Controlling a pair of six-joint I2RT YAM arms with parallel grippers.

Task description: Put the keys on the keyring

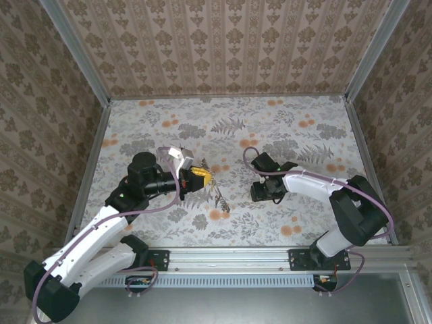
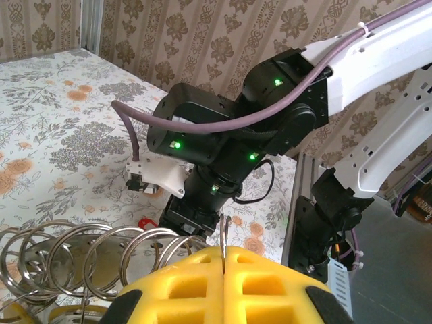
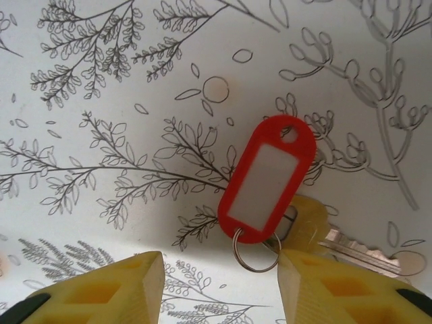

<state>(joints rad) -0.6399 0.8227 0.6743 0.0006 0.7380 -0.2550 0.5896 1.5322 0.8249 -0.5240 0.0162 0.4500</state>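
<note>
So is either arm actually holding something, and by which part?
Left fingers pinch a thin metal edge by the coiled rings. Right fingers straddle the red tag's small ring, not gripping it.

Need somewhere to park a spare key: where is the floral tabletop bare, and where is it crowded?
Bare: the far strip under the back wall, and the near-right patch between the right arm and the front rail. Crowded: the centre, where the silvery metal rings trail from the left jaws, and the oval red plastic tag under the right jaws.
</note>
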